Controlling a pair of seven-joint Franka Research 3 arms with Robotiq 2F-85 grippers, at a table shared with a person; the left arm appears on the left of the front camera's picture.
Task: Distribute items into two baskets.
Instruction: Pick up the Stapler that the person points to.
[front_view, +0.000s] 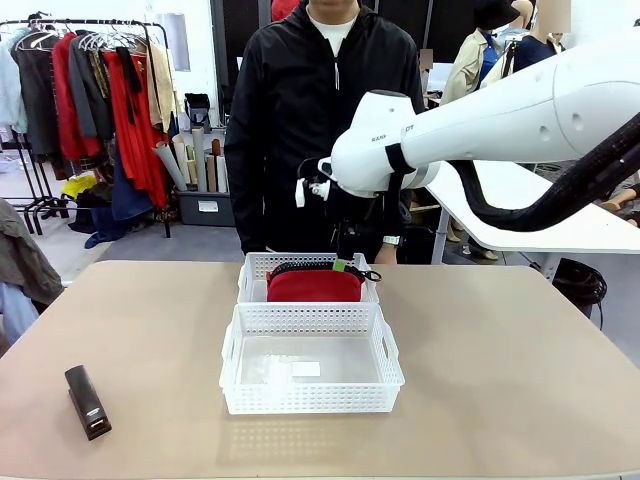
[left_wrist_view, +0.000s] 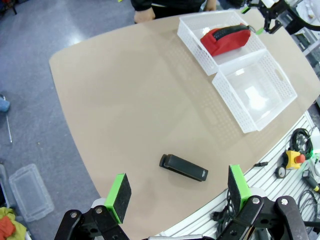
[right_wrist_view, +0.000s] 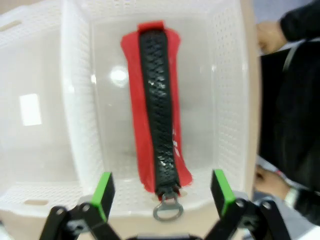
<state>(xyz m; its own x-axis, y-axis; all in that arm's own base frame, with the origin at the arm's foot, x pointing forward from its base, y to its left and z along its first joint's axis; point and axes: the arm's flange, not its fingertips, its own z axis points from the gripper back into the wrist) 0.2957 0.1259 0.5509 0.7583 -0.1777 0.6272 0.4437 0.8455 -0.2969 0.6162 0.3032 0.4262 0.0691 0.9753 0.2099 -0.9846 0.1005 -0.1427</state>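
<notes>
The red pouch (front_view: 312, 286) with its black zipper lies in the far basket (front_view: 255, 272). My right gripper (right_wrist_view: 162, 184) hovers open just above the pouch (right_wrist_view: 155, 125), its green pads either side of the zipper ring and touching nothing. The near basket (front_view: 232, 352) holds just a small white label. The black stapler (front_view: 87, 401) lies flat near the table's front left corner. My left gripper (left_wrist_view: 179, 189) is open high above the stapler (left_wrist_view: 183, 167), empty. In the left wrist view both baskets (left_wrist_view: 235, 107) sit farther off, the pouch (left_wrist_view: 225, 39) in the farther one.
A person in a black jacket (front_view: 320, 110) stands at the far edge, hands (right_wrist_view: 270, 35) down by the table edge. A clothes rack (front_view: 100, 100) stands at the back left and a white table (front_view: 560, 225) at the back right. Cables and a red stop button (left_wrist_view: 295, 159) lie past the near edge.
</notes>
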